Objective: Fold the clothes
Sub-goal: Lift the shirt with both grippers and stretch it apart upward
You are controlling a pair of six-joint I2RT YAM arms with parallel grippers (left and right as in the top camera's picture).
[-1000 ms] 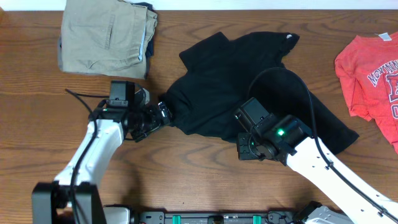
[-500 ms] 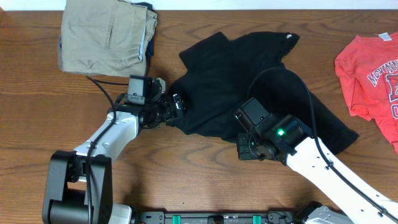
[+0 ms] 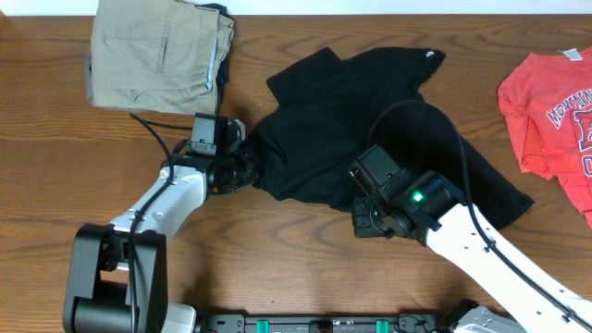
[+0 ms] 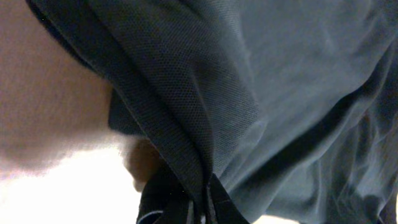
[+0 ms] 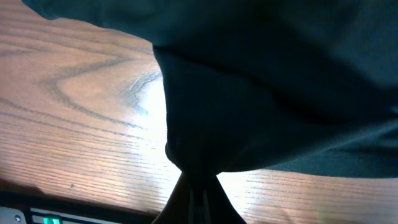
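While the black shirt [image 3: 338, 116] lies crumpled mid-table, the left gripper [image 4: 200, 208] is clamped on its 9 o'clock edge. The right gripper [image 5: 198, 199] is pinched on its 6 o'clock hem. Khaki trousers [image 3: 153, 51] sit at 10 o'clock.

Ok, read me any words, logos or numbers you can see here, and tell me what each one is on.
"MCK...": a guess at the start of the arched white lettering on the red T-shirt. The rest is too small and cut off by the frame edge.
Small white mark on the black shirt: too small to read.
Khaki trousers: no text visible.
Both wrist views: none.
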